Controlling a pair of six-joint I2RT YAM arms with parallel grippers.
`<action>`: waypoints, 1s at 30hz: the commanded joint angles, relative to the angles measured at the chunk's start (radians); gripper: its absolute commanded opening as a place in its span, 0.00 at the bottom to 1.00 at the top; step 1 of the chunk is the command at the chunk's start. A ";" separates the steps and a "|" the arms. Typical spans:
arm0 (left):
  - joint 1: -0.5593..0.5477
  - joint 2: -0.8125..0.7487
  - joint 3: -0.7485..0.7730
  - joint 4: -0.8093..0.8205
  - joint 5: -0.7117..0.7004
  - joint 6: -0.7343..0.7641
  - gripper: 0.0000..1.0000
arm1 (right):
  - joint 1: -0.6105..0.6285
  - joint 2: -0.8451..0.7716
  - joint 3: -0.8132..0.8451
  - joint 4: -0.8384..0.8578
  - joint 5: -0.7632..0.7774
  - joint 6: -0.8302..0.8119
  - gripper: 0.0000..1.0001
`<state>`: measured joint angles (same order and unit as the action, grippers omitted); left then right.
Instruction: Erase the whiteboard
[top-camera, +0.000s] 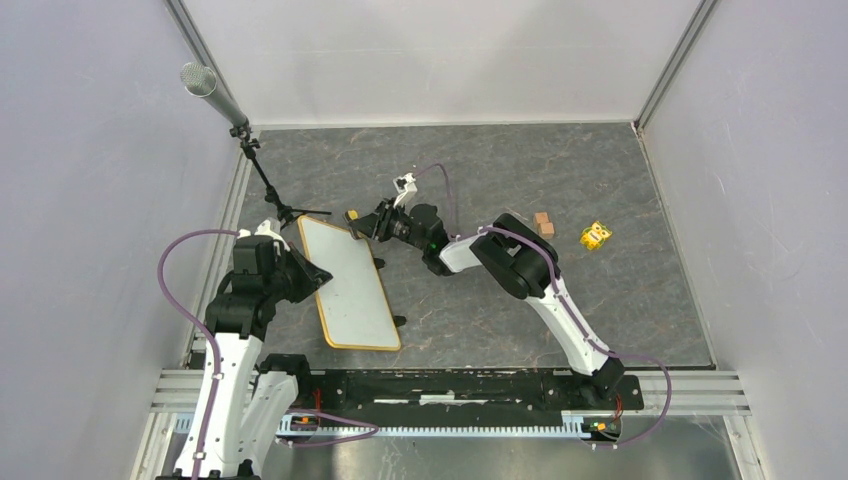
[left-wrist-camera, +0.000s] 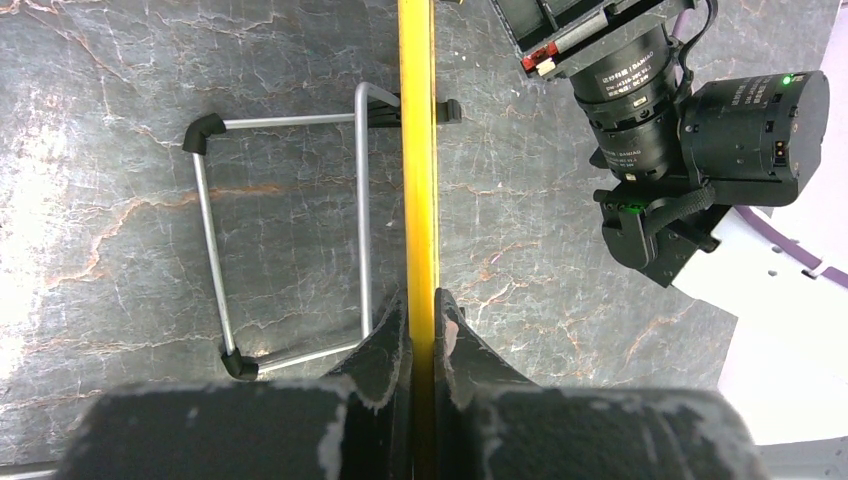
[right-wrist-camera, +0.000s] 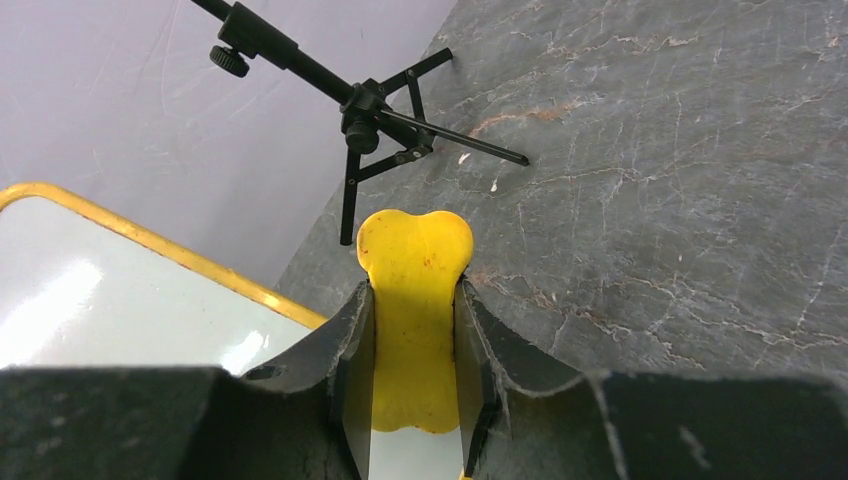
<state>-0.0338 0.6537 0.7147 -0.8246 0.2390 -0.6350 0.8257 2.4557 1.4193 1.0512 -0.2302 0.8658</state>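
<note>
Top external: blank white whiteboard (yellow-framed)

The small rectangular whiteboard is blank glossy white inside a thin yellow frame, with black feet. Beneath it, the stone-look tabletop is dark grey, veined in pale grey and rust. At the board's far corner, the bone-shaped plastic eraser is bright yellow between the black, grey-scuffed fingers of the right gripper. The left gripper is the same black. Right of the board lie two tan wooden blocks and a small yellow toy.
</note>
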 joint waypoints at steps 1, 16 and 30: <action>-0.016 0.010 -0.028 -0.011 0.167 0.098 0.02 | 0.051 0.005 0.049 -0.088 -0.011 -0.043 0.27; -0.017 0.006 -0.030 -0.010 0.157 0.090 0.02 | 0.075 -0.141 -0.199 0.073 -0.034 -0.003 0.27; -0.015 -0.023 -0.029 -0.014 0.120 0.076 0.02 | 0.148 -0.196 -0.318 0.109 -0.040 -0.042 0.27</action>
<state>-0.0257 0.6350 0.7055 -0.8288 0.2466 -0.6342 0.8959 2.2971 1.1122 1.1591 -0.1997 0.8398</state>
